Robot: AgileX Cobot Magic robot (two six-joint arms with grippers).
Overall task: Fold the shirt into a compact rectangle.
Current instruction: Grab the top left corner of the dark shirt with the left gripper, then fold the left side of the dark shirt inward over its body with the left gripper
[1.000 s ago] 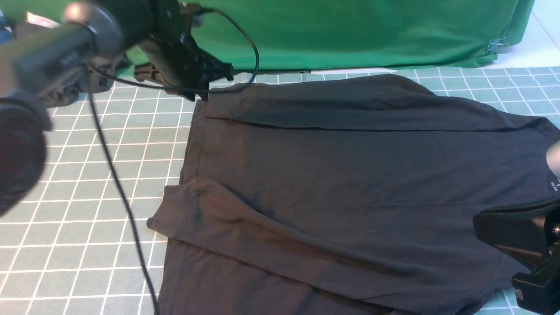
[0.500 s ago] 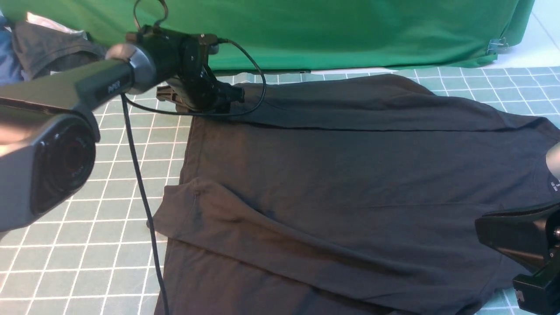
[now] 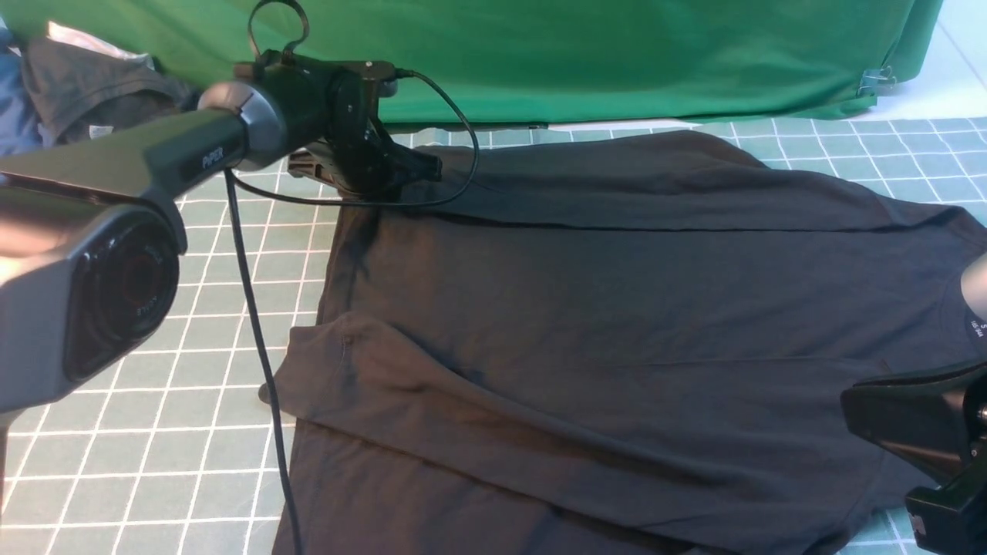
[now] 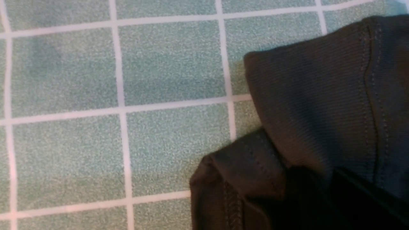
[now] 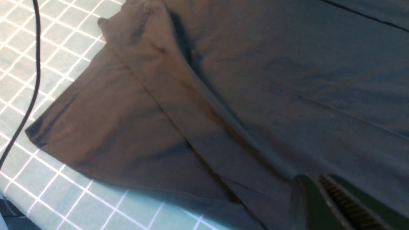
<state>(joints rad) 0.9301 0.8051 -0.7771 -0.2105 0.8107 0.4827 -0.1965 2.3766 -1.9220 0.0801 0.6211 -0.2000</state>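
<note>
The black shirt point(image 3: 617, 308) lies spread on the green grid mat point(image 3: 154, 401), its far edge folded over in a long flap and a sleeve folded in at the near left. White neck print point(image 3: 975, 327) shows at the right. My left gripper point(image 3: 420, 171) sits low at the far-left corner of the flap. In the left wrist view the hem point(image 4: 319, 95) bunches into the dark jaws of the left gripper point(image 4: 322, 179), which are shut on it. My right gripper point(image 3: 848, 397) hovers over the near right part, and its fingers point(image 5: 306, 191) are pressed together over the cloth point(image 5: 255, 80), holding nothing.
A brownish-grey garment point(image 3: 92, 96) with a pale tag and a blue one point(image 3: 11, 116) lie at the far left. A green backdrop cloth point(image 3: 617, 54) hangs along the back edge. The left arm's black cable point(image 3: 254, 339) trails over the mat beside the shirt.
My left arm swung down from a raised, blurred pose to the shirt's far-left corner, and its jaws closed on the hem. The right arm stayed still.
</note>
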